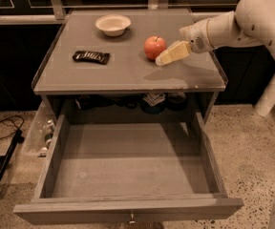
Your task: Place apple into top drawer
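One tool point(163, 59) beside apple point(154, 46), bowl point(112, 24) beyond

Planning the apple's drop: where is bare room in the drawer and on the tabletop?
Inside the wide grey wooden top drawer, the floor lies bare. The grey tabletop is free along its front edge. Crowded: cream gripper close beside the round red apple.

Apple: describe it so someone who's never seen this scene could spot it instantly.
Find the grey cabinet top above the open top drawer. Right of centre sits the apple, the gripper close at its right. It is the only round red thing there: the bowl is pale, the bar dark and flat.
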`<action>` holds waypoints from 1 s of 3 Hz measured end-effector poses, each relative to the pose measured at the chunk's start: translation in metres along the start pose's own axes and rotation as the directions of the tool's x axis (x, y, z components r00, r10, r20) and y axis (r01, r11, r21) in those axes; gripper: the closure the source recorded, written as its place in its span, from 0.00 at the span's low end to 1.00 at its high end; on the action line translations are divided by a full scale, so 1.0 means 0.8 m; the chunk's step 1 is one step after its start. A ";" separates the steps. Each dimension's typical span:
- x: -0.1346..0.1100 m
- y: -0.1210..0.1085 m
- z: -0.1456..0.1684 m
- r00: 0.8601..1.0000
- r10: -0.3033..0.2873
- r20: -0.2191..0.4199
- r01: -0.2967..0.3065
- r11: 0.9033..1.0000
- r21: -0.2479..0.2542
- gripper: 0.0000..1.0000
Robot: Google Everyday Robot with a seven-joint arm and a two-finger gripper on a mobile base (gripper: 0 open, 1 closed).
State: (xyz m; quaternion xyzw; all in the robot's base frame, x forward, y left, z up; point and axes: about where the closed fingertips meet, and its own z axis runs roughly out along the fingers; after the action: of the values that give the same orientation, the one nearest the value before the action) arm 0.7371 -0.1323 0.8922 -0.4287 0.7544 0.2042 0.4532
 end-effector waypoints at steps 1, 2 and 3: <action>-0.007 -0.006 0.008 0.999 -0.032 0.009 0.032 0.999 -0.017 0.00; -0.007 -0.013 0.014 0.999 -0.046 0.007 0.047 0.998 -0.035 0.00; -0.003 -0.021 0.028 0.999 -0.047 -0.002 0.046 0.997 -0.066 0.00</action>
State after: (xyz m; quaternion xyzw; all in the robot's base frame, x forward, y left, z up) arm 0.7633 -0.1249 0.8838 -0.4612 0.7380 0.2175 0.4421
